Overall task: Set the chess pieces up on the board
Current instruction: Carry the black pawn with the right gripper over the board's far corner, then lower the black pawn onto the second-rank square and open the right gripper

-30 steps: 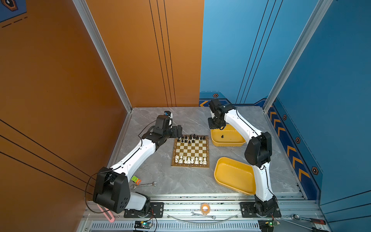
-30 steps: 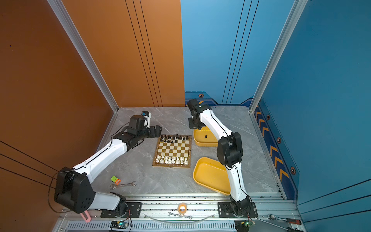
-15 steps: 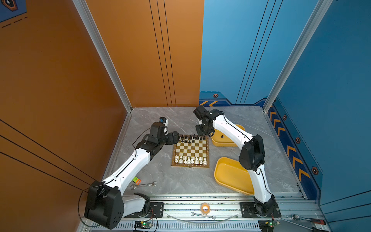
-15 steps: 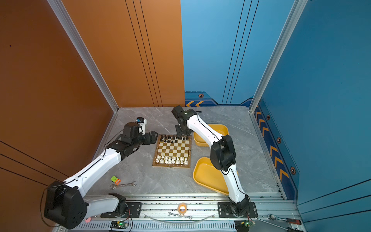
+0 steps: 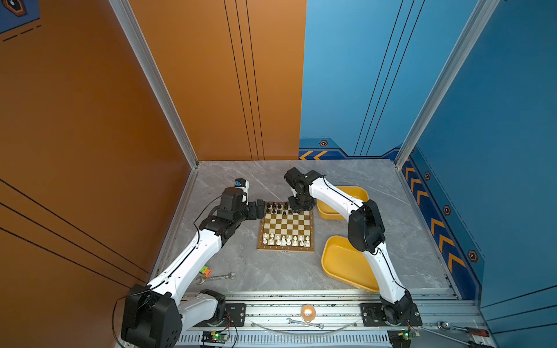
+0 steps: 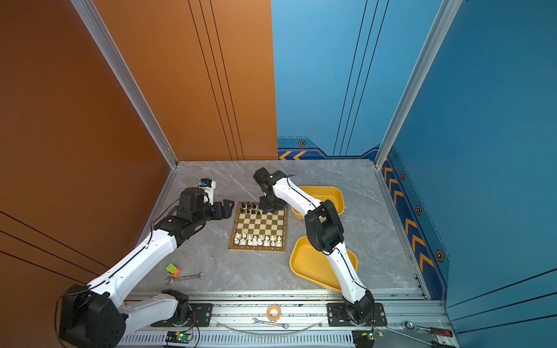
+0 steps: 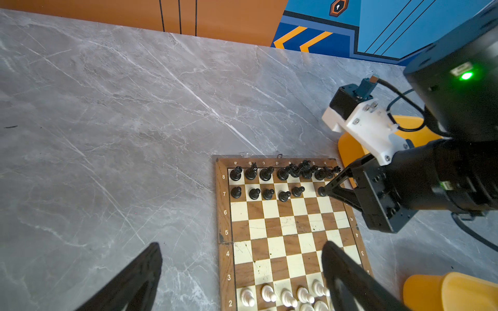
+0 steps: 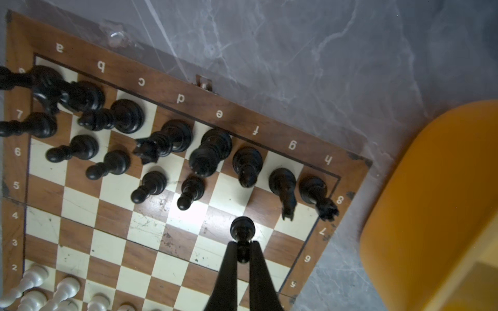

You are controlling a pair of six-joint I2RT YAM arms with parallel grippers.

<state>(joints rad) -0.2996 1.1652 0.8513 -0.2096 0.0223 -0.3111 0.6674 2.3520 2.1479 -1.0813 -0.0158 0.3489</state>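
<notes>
Where the counter (image 5: 271, 271) meets the front rail, a wrench (image 5: 215, 277) lies flat. Past it sits the board (image 5: 284, 224), square to that rail, with a near yellow tray (image 5: 340, 262) to its right. White pieces (image 5: 286, 240) stand upright on its two nearest rows and black pieces (image 5: 275, 207) on the two farthest. At the far left corner the left end effector (image 5: 261, 208) points across toward the board, released, fingers spread wide. At the far right the right end effector (image 8: 243, 246) is clenched on a black pawn (image 8: 242, 229) by its head. The pawn's long axis is upright, base toward f7; contact with the square is unclear. Beyond lies a far yellow tray (image 5: 352, 192).
</notes>
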